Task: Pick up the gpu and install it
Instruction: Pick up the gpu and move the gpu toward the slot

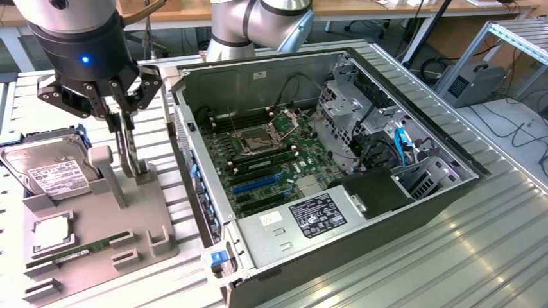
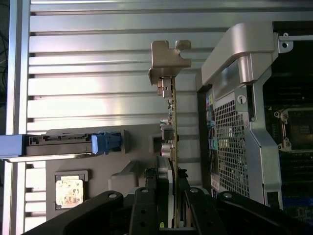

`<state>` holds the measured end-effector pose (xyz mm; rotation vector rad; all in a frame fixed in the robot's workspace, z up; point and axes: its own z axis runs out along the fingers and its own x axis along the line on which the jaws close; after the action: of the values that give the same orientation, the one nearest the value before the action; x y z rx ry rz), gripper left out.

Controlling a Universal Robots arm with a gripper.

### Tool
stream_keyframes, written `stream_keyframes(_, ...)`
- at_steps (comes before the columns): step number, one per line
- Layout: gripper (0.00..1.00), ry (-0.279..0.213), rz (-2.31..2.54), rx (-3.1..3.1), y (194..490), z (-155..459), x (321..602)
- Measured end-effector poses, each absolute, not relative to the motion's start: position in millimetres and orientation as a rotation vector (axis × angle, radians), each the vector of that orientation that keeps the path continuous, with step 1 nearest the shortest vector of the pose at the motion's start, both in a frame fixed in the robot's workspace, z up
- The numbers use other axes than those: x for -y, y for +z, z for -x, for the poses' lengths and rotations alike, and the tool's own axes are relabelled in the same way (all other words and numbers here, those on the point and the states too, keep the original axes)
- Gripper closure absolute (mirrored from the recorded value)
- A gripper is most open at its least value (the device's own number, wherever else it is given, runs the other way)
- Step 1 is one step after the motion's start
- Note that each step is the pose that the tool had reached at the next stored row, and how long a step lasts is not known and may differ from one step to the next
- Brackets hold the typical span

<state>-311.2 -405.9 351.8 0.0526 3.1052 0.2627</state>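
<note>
Graphics card [image 2: 171, 117], upright in grey holder [image 1: 128, 218]: being clamped by narrowed hand [image 2: 171, 172]; pickup being carried out; square, firm hold being required.

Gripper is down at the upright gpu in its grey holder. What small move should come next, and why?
Probably a short straight lift. The jaws of the gripper look closed on the gpu at its top edge, while its lower edge sits in the grey holder slot, close beside the open computer case; pulling sideways could bind it.
</note>
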Motion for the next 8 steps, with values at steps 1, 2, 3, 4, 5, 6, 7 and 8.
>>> stream_keyframes(1, 0.73, 0.263, -0.053, -3.105, 351.8, 311.2, 405.4)
stream_keyframes(2, 0.73, 0.262, -0.053, -3.105, 351.8, 311.2, 404.9)
stream_keyframes(3, 0.73, 0.259, -0.053, -3.106, 351.9, 311.2, 404.4)
stream_keyframes(4, 0.73, 0.246, -0.052, -3.106, 351.8, 311.2, 403.6)
stream_keyframes(5, 0.73, 0.225, -0.052, -3.108, 351.8, 311.2, 402.7)
stream_keyframes(6, 0.73, 0.189, -0.052, -3.110, 351.8, 311.2, 401.4)
stream_keyframes(7, 0.73, 0.150, -0.051, -3.112, 351.9, 311.2, 400.0)
stream_keyframes(8, 0.73, 0.118, -0.051, -3.113, 351.8, 311.2, 398.6)
